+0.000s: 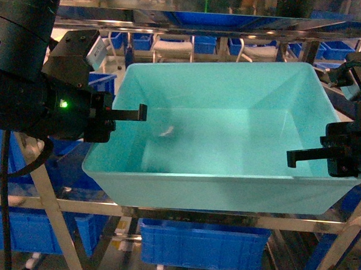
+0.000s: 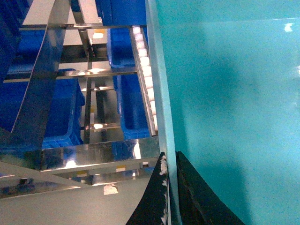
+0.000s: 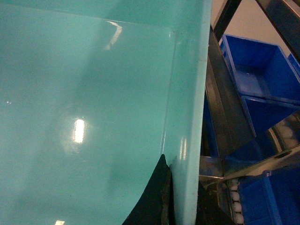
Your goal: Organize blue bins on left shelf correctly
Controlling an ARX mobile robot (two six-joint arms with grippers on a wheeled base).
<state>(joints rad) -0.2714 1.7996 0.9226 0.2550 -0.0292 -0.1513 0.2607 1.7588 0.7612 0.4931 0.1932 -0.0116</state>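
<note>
Steel racking fills the space ahead of me, its tiers stocked with dark blue bins [image 1: 202, 245] below and behind. On the rack [image 1: 236, 219] in front sits the turquoise bin [image 1: 222, 143], its near edge over the front bar and its open, bare inside facing my head camera.

I hold it from both sides. My left gripper [image 1: 124, 114] is clamped on the bin's left wall: the left wrist view shows the thin rim pinched between two black fingers [image 2: 197, 197], one inside the bin and one outside. My right gripper [image 1: 306, 157] grips the right wall the same way, the right wrist view showing a finger [image 3: 152, 201] on the inner face and another outside. Gripping opposite walls keeps the wide, light bin level and stops it twisting, which I judge I need for sliding it squarely along the tier.

Beside the bin's left wall a rail of white rollers [image 2: 145, 75] runs back into the rack, so the bin should glide if it stays aligned with it. Obstacles are close: slanted uprights [image 1: 49, 207] stand beside each of my wrists, and an upper bar [image 1: 192, 18] crosses just above the bin's far rim. Whether the bin's base rests fully on the rollers I cannot tell.
</note>
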